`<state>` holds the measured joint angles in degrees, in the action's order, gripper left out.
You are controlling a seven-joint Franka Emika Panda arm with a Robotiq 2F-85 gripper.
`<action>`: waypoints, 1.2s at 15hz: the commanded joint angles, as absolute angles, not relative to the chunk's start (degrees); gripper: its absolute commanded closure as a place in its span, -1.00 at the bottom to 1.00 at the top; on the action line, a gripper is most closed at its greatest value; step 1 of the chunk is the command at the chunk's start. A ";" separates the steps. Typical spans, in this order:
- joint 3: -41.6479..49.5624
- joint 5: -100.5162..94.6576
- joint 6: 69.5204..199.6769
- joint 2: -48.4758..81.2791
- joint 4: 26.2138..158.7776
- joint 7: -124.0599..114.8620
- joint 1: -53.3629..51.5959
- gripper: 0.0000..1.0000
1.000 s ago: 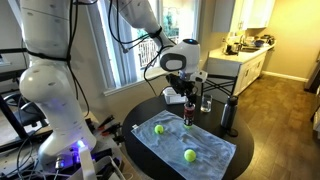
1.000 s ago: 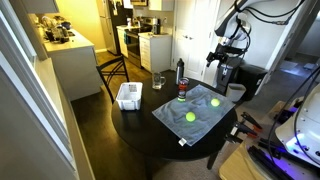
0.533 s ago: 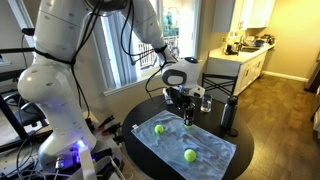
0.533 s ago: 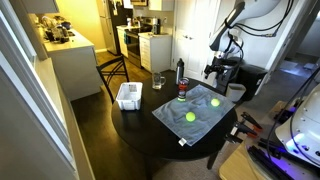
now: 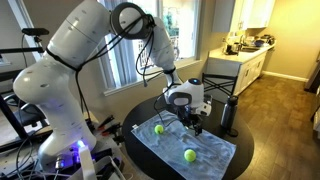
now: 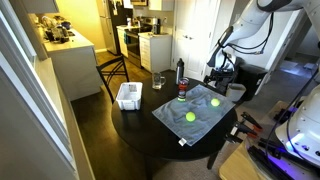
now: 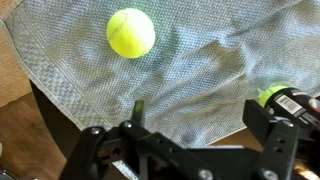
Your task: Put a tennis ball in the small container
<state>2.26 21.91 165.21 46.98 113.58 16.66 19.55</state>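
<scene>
Jaws wide apart, nothing held: gripper [image 7: 197,112] low over the rumpled grey cloth [image 7: 200,60].
Two round, fuzzy yellow-green tennis balls lie on that cloth, clear of the jaws; the low whitish translucent tub [image 6: 128,95] sits off the cloth on the dark round worktop [image 6: 140,122].

No words, numbers or signs can be read in any view. If there is print on the tennis balls [image 7: 131,33] or the dark bottle [image 6: 181,72], it is too small or too blurry to make out.
</scene>
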 commanded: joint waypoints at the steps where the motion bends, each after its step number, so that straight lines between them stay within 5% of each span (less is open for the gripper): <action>1: -0.86 19.20 169.90 55.50 105.87 12.74 23.10 -1.00; 18: 5.60 12.08 153.78 69.08 90.98 0.46 16.87 -1.00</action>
<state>2.73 14.57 157.70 68.10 92.51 4.05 18.67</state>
